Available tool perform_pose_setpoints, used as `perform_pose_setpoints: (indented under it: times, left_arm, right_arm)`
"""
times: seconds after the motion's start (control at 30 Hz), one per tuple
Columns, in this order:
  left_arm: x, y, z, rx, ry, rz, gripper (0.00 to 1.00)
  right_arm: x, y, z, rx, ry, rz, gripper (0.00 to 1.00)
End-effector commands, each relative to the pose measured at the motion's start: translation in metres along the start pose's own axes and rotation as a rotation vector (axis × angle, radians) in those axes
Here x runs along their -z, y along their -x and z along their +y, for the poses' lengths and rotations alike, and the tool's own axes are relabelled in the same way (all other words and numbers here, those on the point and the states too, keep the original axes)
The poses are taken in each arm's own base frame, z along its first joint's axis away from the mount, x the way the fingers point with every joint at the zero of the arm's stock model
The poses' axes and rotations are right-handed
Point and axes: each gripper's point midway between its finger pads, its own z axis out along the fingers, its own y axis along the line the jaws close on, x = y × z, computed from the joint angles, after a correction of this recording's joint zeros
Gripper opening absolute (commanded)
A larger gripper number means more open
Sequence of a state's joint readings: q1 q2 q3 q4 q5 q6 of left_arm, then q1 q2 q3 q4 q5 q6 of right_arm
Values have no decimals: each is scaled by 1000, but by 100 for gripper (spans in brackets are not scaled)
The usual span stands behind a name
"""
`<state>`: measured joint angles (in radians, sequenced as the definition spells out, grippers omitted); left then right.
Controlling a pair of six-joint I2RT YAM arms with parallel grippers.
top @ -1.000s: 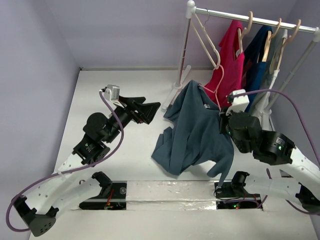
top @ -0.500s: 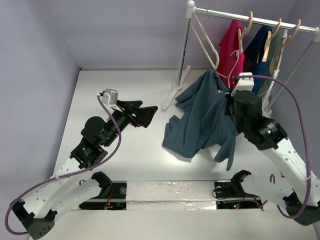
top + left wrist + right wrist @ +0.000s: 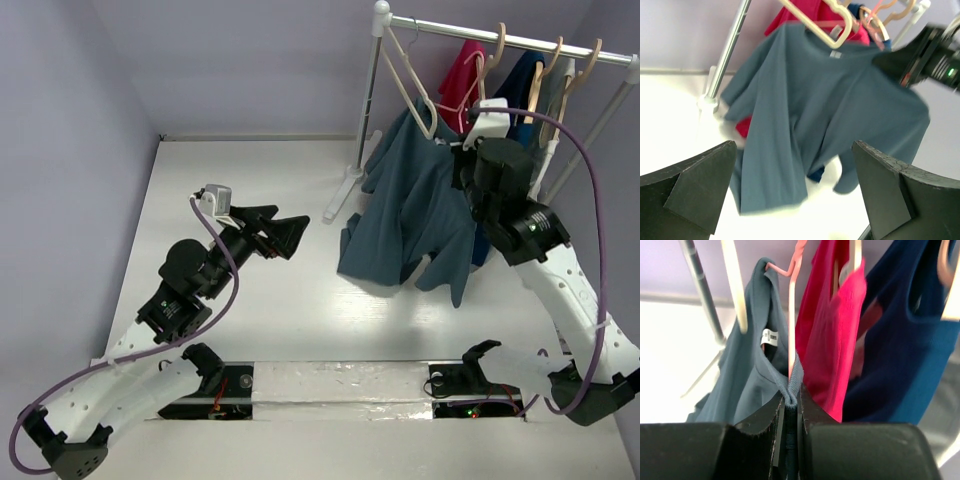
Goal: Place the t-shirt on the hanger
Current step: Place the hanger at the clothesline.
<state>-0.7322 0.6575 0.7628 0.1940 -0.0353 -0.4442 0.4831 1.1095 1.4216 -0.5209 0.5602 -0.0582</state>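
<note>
Starting at the left, our left gripper [image 3: 285, 232] hovers over the table [image 3: 200, 170] with its jaws spread wide and empty; we judge it stands back to give the cloth room. In the middle, the t-shirt [image 3: 410, 215] hangs full length, seemingly clear of the table, just below the rack rail [image 3: 520, 40]. At the right, our right gripper [image 3: 790, 400] is pinched tight on the collar together with the hanger [image 3: 792, 315], so both can travel as one beside the red t-shirt [image 3: 832, 325].
</note>
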Motion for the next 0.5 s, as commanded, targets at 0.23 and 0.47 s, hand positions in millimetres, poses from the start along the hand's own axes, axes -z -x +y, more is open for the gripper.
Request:
perform_pose_setpoints:
  times: [0.23,0.47]
  left_arm:
    - [16,20,-1,-35,3,-74,99]
    - [16,16,3,-40,10,-71,99]
  right_arm:
    - [-31,87,-17,-35,-49,-214,0]
    - [-34,114,-24,-51,-63,-278,0]
